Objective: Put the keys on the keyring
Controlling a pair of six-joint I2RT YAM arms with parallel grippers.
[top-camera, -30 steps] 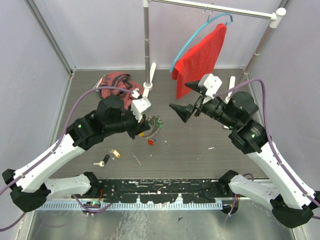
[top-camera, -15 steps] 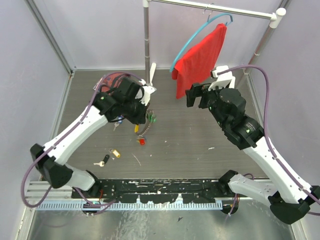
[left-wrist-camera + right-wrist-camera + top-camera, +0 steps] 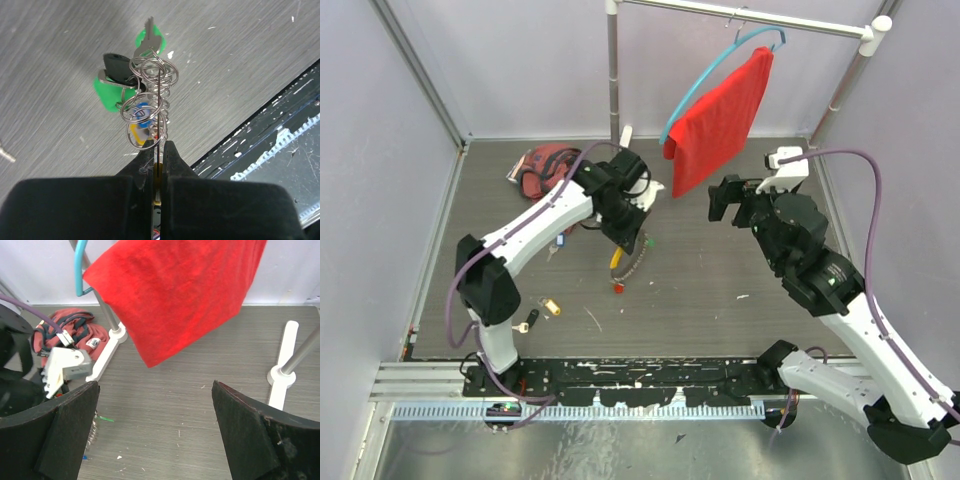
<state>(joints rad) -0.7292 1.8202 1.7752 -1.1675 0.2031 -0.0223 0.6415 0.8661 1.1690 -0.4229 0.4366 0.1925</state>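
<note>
The keyring (image 3: 150, 85), a bunch of wire loops already carrying several keys (image 3: 112, 82) with green, black, blue and yellow heads, hangs from the left gripper (image 3: 159, 150), which is clenched on the ring's wire with its jaws all but together. From above, the bunch trails from that gripper toward the near side, over the middle of the worktop (image 3: 720, 290), with a red tag at its low end; whether that tag touches the surface cannot be told. Three keys are not yet on the ring: a yellow-tagged key (image 3: 551, 306) and, just beside it, a black key (image 3: 528, 322), both flat on the worktop to the near left of the bunch and well apart from it, and a blue-tagged key farther back, left of the bunch. They are too small here to read their long axes with confidence, though the black one seems to lie slantwise. The right gripper (image 3: 728, 200) is released, jaws wide and holding nothing, raised on the right side near the red cloth (image 3: 720, 120); it is well apart from the ring and farther again from the loose keys, which lie on the left arm's side. The free gripper would probably have to cross past the hanging bunch to reach them. The loop openings are lost in the tangle of wire.
</note>
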